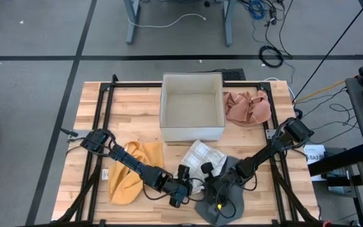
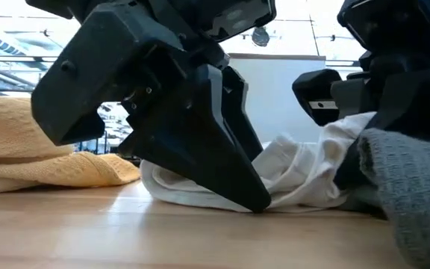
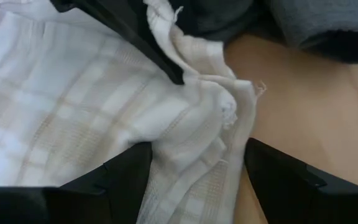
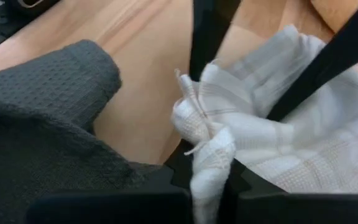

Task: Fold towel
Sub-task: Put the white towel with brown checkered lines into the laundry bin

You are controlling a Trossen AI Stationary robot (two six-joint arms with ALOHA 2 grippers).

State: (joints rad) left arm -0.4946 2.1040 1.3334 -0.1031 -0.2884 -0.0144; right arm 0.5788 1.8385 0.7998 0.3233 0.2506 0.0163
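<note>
Looking down from above, the crumpled white checked cloth towel (image 1: pixel 201 156) is lying between the two claws; the left gripper (image 1: pixel 183 187) is sitting just at its near edge, the right gripper (image 1: pixel 208 171) on its corner beside a dark grey waffle-weave cloth (image 1: pixel 222 200). From table height, the left claw is resting on the white folds, an orange terry towel (image 2: pixel 47 153) lying behind. Through the left wrist, the spread fingers (image 3: pixel 120 177) are straddling a bunched fold. Through the right wrist, the pressed-together jaws are pinching the towel's corner.
</note>
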